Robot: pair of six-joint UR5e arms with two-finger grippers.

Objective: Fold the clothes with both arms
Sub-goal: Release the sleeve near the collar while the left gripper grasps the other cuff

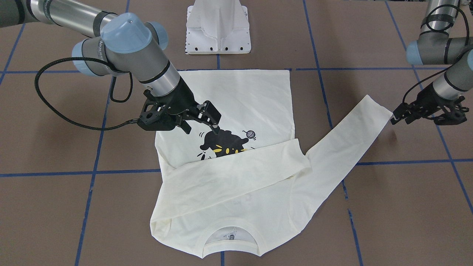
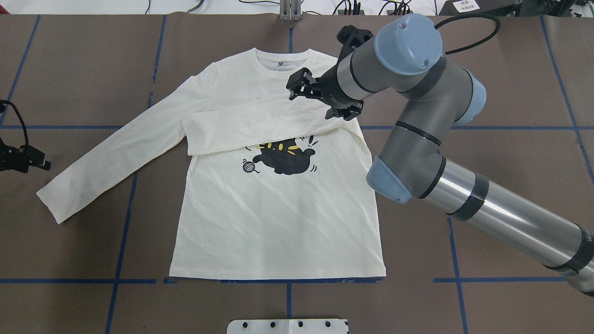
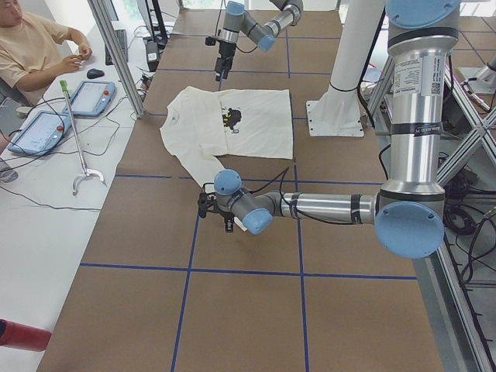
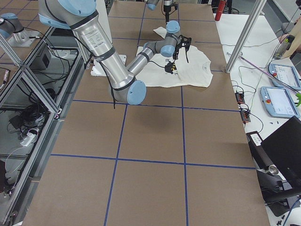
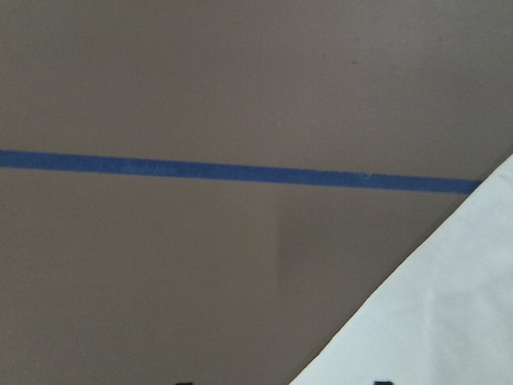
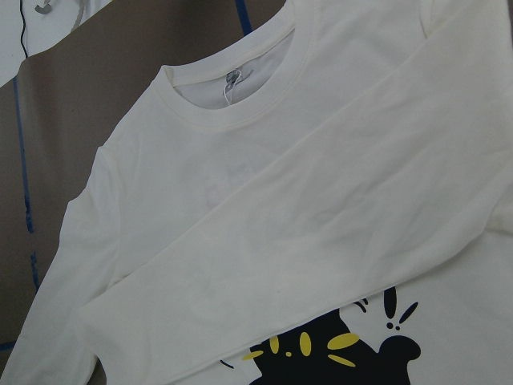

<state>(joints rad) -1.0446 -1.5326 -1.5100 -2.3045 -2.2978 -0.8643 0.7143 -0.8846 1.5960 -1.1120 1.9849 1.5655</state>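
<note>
Front-facing: the cream shirt [image 1: 236, 96] lies flat at mid-table, long axis running from the robot outward, hem nearest the base. The right gripper [image 1: 201, 129] hovers over the cat print [image 1: 223, 142], fingers parted and empty. The left gripper [image 1: 396, 117], fingers also apart, sits at the cuff of the outstretched sleeve [image 1: 347, 136].

Overhead: bare brown table [image 2: 69, 69] surrounds the shirt on every side.

Left wrist: a sleeve corner beside the blue tape line [image 5: 240, 171].

Right wrist: the collar [image 6: 232, 104], with a folded sleeve [image 6: 321, 216] across the chest.
</note>
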